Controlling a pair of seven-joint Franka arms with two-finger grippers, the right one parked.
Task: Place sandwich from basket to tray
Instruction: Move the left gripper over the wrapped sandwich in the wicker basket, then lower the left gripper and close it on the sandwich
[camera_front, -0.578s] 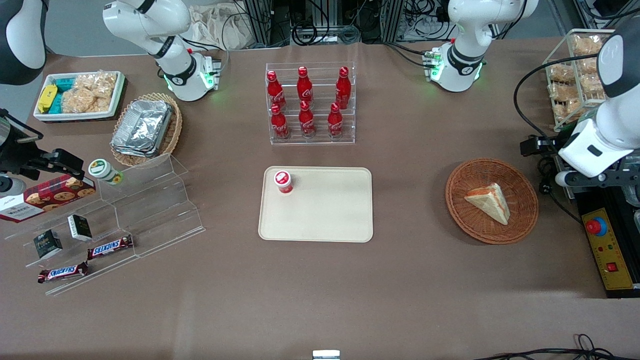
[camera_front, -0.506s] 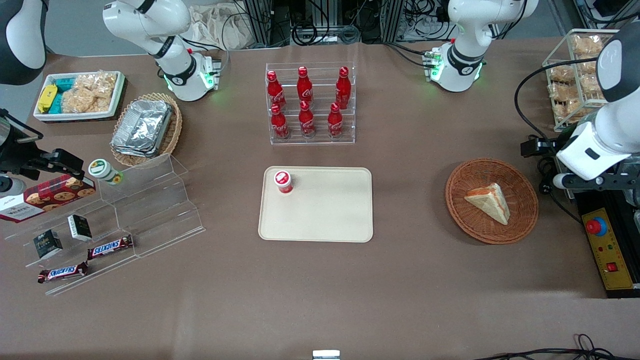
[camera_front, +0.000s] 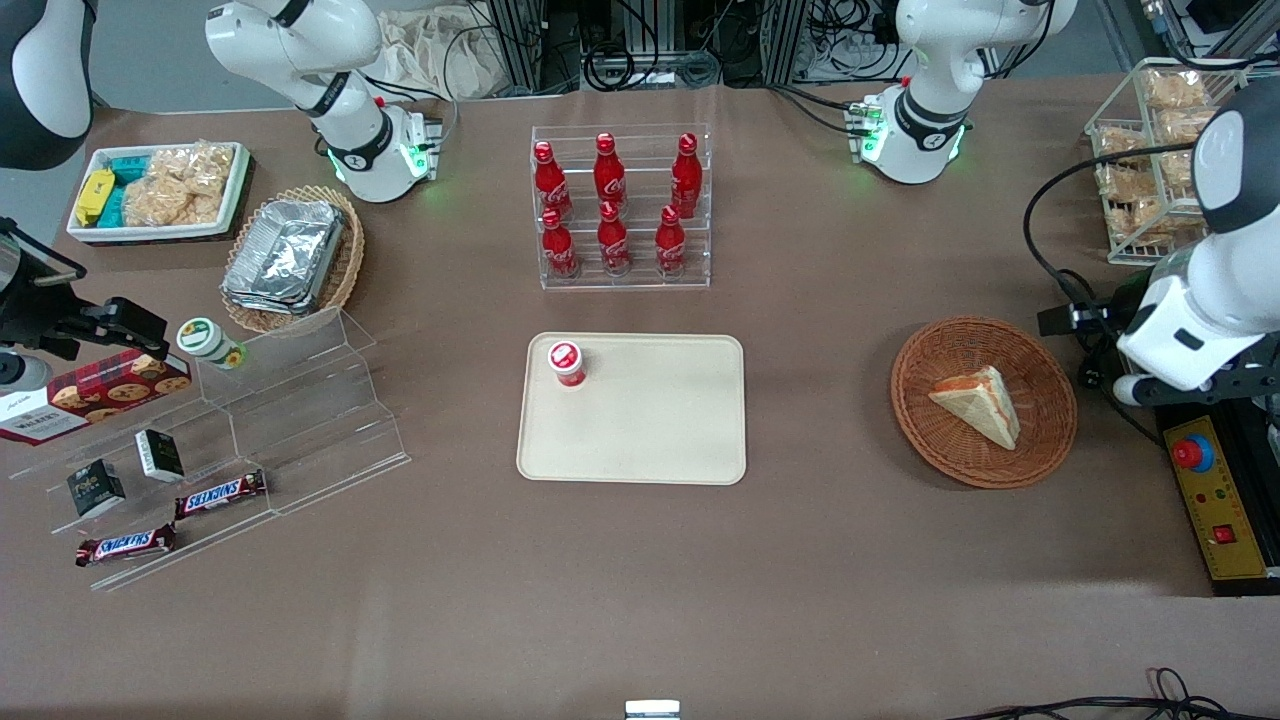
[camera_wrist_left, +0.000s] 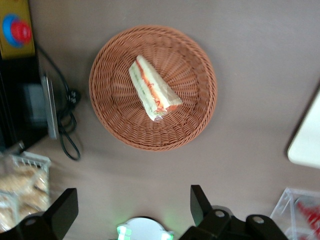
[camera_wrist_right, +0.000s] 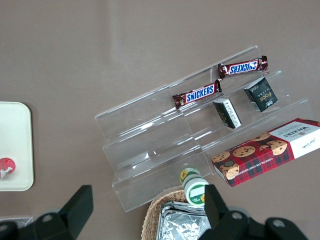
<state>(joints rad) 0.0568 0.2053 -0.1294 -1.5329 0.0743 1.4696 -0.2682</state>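
Observation:
The sandwich (camera_front: 980, 404) lies flat in the round reddish-brown basket (camera_front: 925, 425), toward the working arm's end of the table. In the left wrist view the sandwich (camera_wrist_left: 151, 94) shows its red and green filling edge, inside the basket (camera_wrist_left: 197, 115). The beige tray (camera_front: 660, 440) lies mid-table; its corner shows in the left wrist view (camera_wrist_left: 306, 145). My gripper (camera_wrist_left: 131, 207) is open and empty, high above the table. Its wrist (camera_front: 1188, 330) hangs beside the basket, over the table's end.
A small red-capped cup (camera_front: 567, 362) stands on the tray. A clear rack of red bottles (camera_front: 620, 205) stands farther from the camera than the tray. A yellow control box with a red button (camera_front: 1215, 500) and cables (camera_front: 1095, 375) lie beside the basket.
The working arm's wrist has shifted a little nearer to the front camera, beside the basket. The sandwich, basket and tray have not moved.

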